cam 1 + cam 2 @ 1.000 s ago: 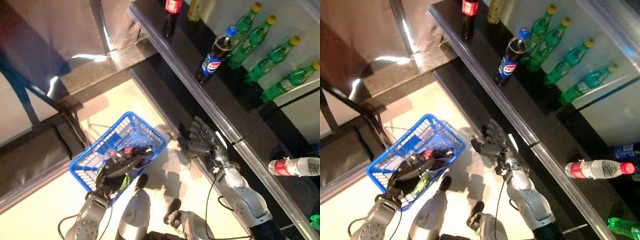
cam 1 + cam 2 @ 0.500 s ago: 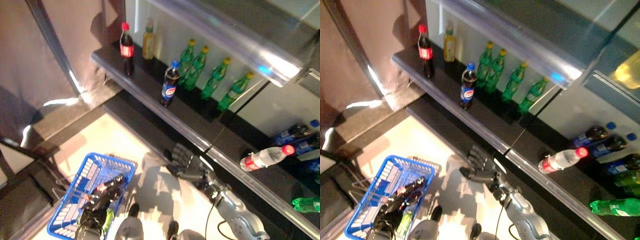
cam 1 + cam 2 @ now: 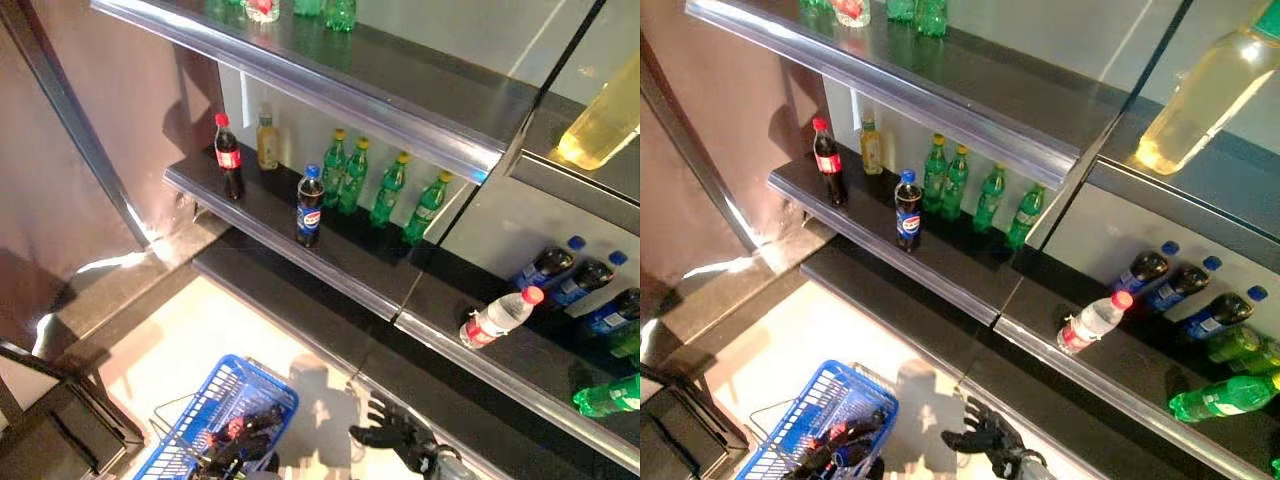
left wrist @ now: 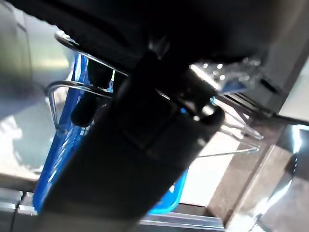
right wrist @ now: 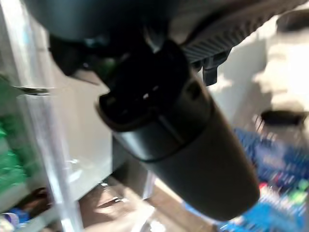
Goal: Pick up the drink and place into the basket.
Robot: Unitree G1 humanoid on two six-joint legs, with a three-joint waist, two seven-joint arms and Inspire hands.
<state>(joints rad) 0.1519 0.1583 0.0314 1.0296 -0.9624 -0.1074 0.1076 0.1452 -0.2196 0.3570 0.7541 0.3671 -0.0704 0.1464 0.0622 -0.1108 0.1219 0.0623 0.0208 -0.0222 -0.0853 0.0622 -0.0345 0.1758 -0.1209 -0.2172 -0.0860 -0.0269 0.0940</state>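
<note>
Blue basket (image 3: 215, 410) in curled left hand (image 3: 240, 447) — right hand (image 3: 985, 435) spread, empty, drinks (image 3: 310, 207) shelved above.

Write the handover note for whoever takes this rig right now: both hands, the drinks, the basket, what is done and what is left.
Left hand: low in the head views, fingers curled round the wire handle of the blue basket, holding it above the floor.
Right hand: open, fingers spread, holding nothing, below the front edge of the lower shelf.
Drinks: none in either hand. A dark cola bottle with a blue cap stands nearest that shelf's edge, four green bottles behind it, a red-capped cola bottle further left. A clear bottle stands upright to the right.
Done: basket in hand.
Left: pick a drink and put it into the basket.
</note>
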